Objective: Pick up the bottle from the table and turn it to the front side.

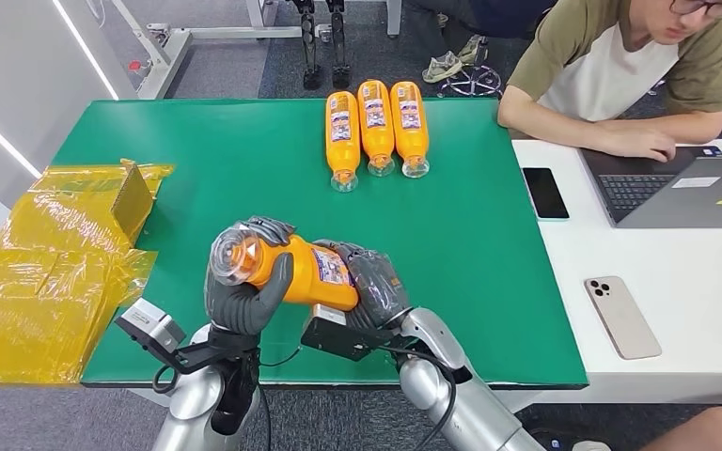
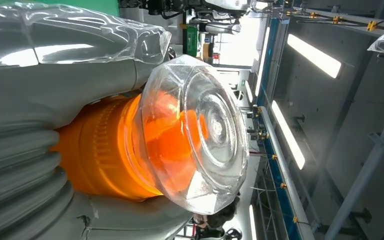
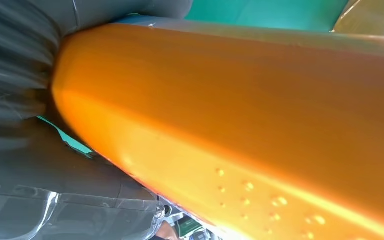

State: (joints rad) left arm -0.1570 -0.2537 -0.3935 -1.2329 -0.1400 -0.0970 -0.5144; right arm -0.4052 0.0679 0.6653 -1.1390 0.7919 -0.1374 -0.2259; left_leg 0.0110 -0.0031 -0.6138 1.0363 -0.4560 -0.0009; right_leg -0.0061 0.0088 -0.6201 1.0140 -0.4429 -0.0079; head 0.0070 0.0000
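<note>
- The left hand (image 1: 244, 287) wraps the cap end of the orange bottle (image 1: 301, 271); the right hand (image 1: 371, 285) holds its base, lifted above the counter's (image 1: 244, 169) near edge
- Risk: mismatched twisting could slip the smooth bottle free
- The left wrist view shows the clear cap (image 2: 200, 135) facing outward; the head view shows the label

Three bottles (image 1: 376, 127) lie side by side at the table's (image 1: 489, 282) far edge; bags (image 1: 47, 263) left, laptop (image 1: 686, 188) right.
</note>
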